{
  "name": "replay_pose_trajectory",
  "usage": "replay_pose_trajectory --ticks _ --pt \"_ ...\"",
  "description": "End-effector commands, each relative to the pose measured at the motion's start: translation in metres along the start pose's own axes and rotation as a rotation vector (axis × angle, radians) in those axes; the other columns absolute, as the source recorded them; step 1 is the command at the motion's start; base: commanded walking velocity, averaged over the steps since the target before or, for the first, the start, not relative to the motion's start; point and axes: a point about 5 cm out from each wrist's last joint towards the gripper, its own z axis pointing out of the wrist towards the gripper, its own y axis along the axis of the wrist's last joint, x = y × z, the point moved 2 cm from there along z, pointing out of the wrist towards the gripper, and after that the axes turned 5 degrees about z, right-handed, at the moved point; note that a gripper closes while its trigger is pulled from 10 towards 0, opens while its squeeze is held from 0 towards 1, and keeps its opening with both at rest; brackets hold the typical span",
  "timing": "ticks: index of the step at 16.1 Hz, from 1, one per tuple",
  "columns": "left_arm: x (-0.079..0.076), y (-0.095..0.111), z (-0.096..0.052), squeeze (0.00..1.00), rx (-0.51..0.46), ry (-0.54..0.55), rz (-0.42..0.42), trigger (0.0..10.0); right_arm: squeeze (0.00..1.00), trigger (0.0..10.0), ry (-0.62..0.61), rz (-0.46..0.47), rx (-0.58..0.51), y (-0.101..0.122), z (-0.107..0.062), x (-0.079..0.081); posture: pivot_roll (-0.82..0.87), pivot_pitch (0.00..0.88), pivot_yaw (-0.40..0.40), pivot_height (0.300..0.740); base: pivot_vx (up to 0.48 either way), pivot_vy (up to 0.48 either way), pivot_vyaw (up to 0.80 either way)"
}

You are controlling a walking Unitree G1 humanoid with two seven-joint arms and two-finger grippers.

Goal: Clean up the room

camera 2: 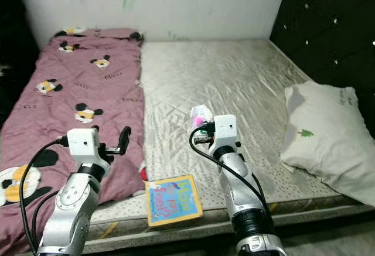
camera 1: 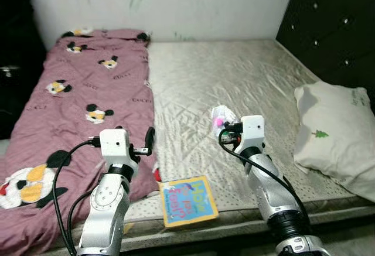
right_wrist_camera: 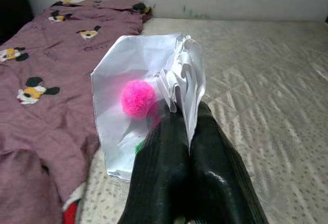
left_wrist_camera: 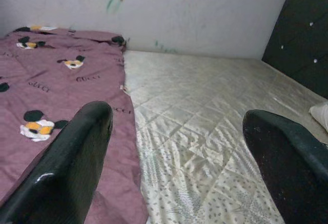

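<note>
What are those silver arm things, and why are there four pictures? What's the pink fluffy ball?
Those are a walking robot's two arms. Each ends in a claw with two black fingers. The two wide pictures come from cameras in its head, looking down at a bed. The other two come from small cameras on its wrists.

The right claw is pinched shut on a white paper bag with a pink pom-pom on it. The left claw is open and holds nothing, above the edge of a purple blanket with cartoon mice.

Also on the bed: a picture book near the front edge and a white pillow on the robot's right.
</note>
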Motion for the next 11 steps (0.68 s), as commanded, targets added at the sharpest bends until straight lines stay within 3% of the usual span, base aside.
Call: replay_pose_trajectory --ticks 1,5,9,11 --pt "0.0042 -0.0011 -0.0001 0.00 0.013 0.017 0.003 10.0 0.00 10.0 0.006 0.007 0.002 -0.0002 0.0011 0.0038 0.04 0.000 -0.036 0.740 0.000 0.480 0.00" --pt "0.0044 -0.0011 0.0013 0.00 0.019 0.022 -0.004 10.0 0.00 10.0 0.021 0.027 -0.010 0.0010 0.0012 0.0073 0.04 0.000 -0.037 0.740 0.000 0.480 0.00" --pt "0.0052 -0.0005 0.0025 0.00 0.018 0.027 -0.002 10.0 0.00 10.0 0.040 -0.013 -0.031 0.0055 0.0019 0.0098 0.03 0.000 -0.037 0.740 0.000 0.480 0.00" --pt "0.0053 -0.0002 0.0031 0.00 0.017 0.027 0.000 10.0 0.00 10.0 0.046 -0.018 -0.040 0.0072 0.0025 0.0121 0.03 0.000 -0.037 0.740 0.000 0.480 0.80"
